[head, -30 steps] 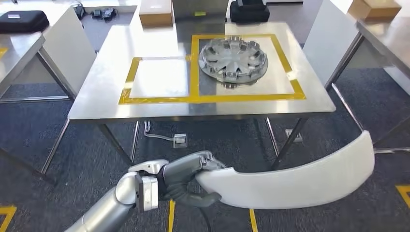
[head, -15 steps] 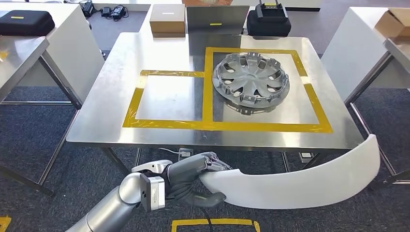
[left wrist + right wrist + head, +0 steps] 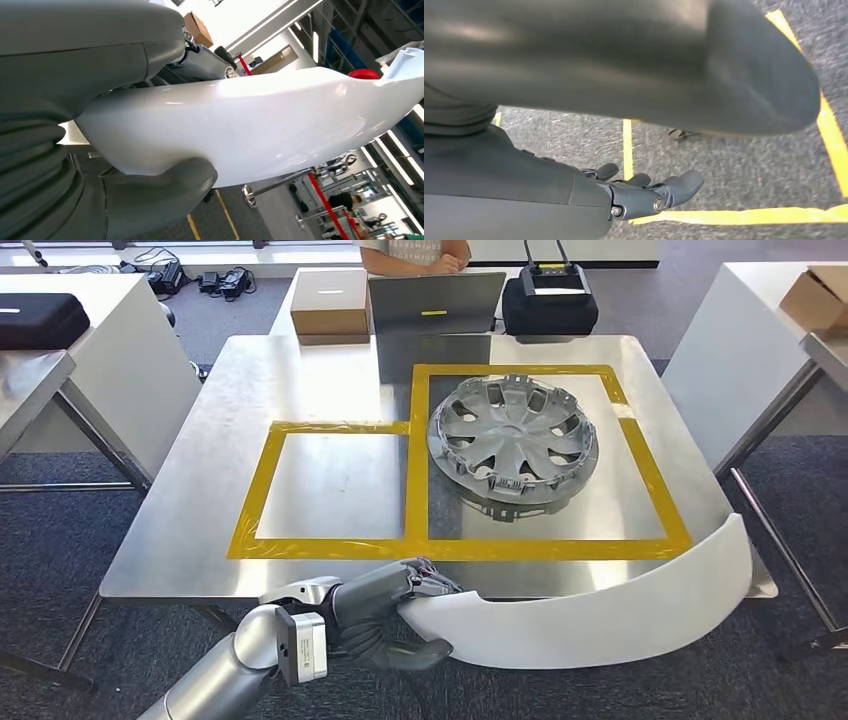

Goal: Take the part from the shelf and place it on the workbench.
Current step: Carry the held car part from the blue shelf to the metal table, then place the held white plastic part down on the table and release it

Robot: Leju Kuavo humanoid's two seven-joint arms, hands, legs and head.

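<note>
The left hand (image 3: 385, 612) grips one end of a long, curved white part (image 3: 610, 605), thumb beneath and fingers over the top. The part extends away from the hand to the robot's right, at the near edge of the steel desk (image 3: 190, 500). The right hand (image 3: 644, 192) hangs empty over the floor, fingers loosely apart.

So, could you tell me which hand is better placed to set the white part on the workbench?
The left hand: it already holds the white part at the edge of the workbench. The right hand hangs toward the floor with nothing in it.
</note>
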